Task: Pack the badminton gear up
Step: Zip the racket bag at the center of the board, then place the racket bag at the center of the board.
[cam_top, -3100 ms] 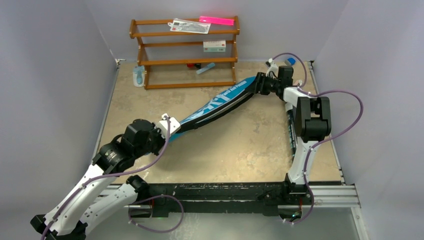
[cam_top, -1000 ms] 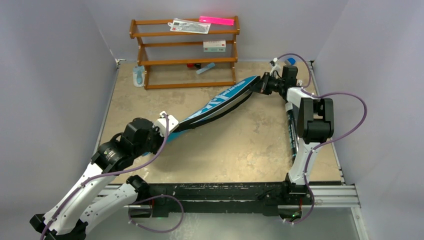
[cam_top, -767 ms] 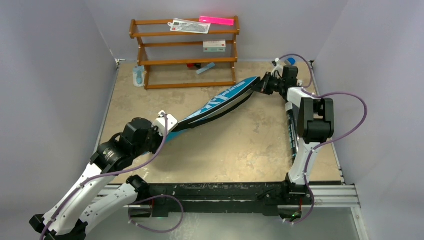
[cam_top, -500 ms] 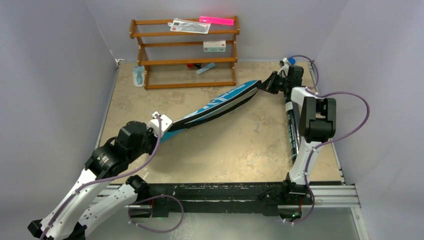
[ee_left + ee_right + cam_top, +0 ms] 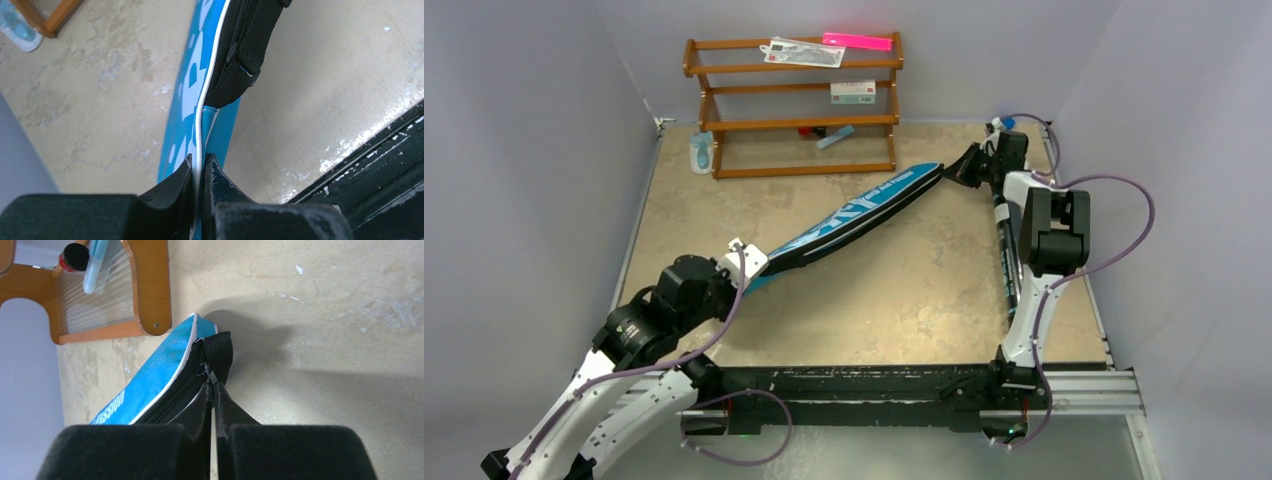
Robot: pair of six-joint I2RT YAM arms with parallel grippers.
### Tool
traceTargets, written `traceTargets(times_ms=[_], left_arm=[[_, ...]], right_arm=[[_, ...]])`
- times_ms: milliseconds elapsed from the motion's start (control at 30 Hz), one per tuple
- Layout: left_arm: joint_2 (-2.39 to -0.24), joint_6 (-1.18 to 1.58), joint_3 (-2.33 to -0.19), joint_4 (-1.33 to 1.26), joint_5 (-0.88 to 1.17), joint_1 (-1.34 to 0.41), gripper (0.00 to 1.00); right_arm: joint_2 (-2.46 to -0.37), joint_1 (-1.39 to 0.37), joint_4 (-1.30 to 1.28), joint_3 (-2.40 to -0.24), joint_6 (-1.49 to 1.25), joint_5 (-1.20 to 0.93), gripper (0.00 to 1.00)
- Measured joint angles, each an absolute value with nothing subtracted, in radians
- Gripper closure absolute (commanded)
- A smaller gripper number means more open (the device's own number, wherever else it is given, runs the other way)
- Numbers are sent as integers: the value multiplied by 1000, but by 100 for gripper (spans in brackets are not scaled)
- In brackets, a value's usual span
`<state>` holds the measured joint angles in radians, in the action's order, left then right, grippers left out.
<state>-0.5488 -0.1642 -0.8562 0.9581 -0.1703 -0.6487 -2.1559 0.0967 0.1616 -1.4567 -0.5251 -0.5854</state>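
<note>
The blue racket bag [image 5: 854, 212] stretches diagonally across the table, off the surface, held at both ends. My left gripper [image 5: 746, 258] is shut on its wide near-left end, with the white piping pinched between the jaws [image 5: 200, 162]. The bag [image 5: 187, 100] runs away from it, a black strap [image 5: 245, 55] hanging on its side. My right gripper [image 5: 964, 168] is shut on the black strap loop [image 5: 220, 352] at the bag's narrow far end [image 5: 155, 375], next to the zipper. A long black tube [image 5: 1007, 262] lies on the table beside the right arm.
A brown wooden rack [image 5: 794, 105] stands at the back, close to the bag's far end [image 5: 145, 290]. A small pale-blue bottle [image 5: 700, 153] lies by its left foot. Grey walls close in left and right. The black base rail [image 5: 854, 385] runs along the near edge.
The left gripper has drawn back toward the near left with the bag's wide end. The right gripper has shifted right and farther back. The bag now hangs straighter between them.
</note>
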Motion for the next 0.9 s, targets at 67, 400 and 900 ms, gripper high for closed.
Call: traceTargets(times_ms=[67, 400, 900], left_arm=[[-543, -181, -830, 949, -138, -648, 100], [-822, -285, -795, 848, 51, -648, 100], [-1279, -145, -904, 620, 75, -657, 27]], right_arm=[[-2149, 96, 170, -1446, -529, -561, 100], [-2057, 165, 251, -1292, -580, -435, 45], [-1784, 183, 314, -1215, -518, -463, 3]])
